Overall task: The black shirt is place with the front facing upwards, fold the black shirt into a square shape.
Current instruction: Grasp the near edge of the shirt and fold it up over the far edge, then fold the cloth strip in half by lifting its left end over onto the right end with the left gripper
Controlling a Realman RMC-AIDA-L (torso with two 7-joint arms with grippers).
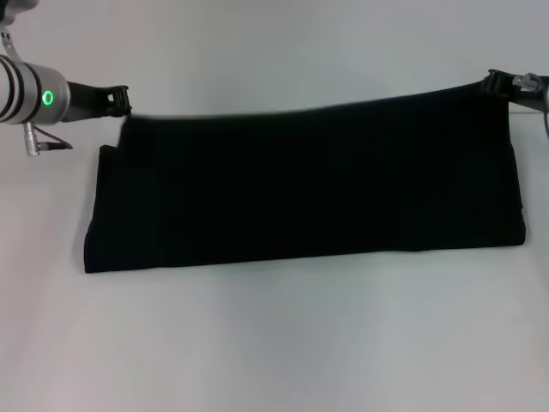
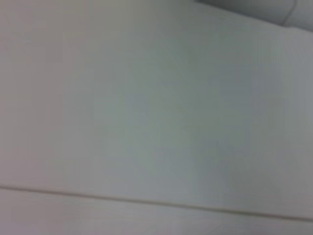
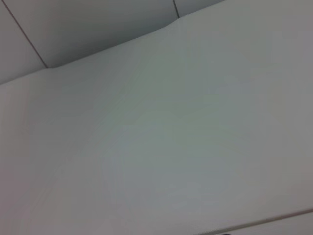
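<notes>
Black cotton, mid-fold: long band stretched between two grippers.

Black shirt (image 1: 309, 184) spread across the white table (image 1: 274, 343) as a wide band, near edge flat on the surface, far edge taut from corner to corner. Left gripper (image 1: 120, 100) set at the far left corner, right gripper (image 1: 496, 83) at the far right corner, pinching the cloth there; fingers closed, so grip confirmed. Symmetric corner hold judged to keep the edge straight and wrinkle-free for laying over. No lettering visible. Both wrist views: bare pale surface only, no fingers or cloth.
</notes>
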